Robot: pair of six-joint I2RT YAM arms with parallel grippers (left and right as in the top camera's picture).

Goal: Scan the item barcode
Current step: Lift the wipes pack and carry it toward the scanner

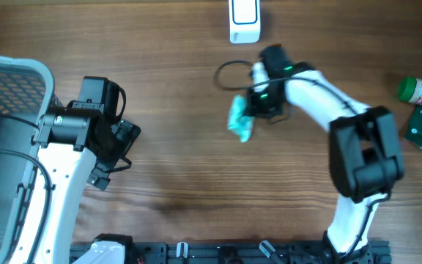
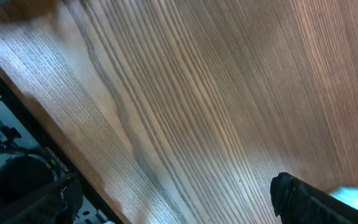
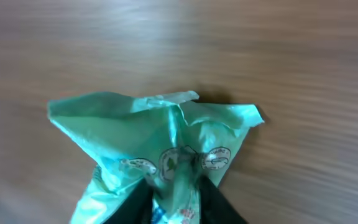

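Right fingers (image 3: 222, 205) pinch the green packet (image 1: 241, 122); the white scanner (image 1: 245, 20) lies just beyond, at the tabletop's (image 1: 167, 88) far edge. Left fingers (image 1: 127, 132) gape wide, well apart.

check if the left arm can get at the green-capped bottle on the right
Probably not: the bottle lies at the far right edge, and the right arm, holding the green packet, stands between.
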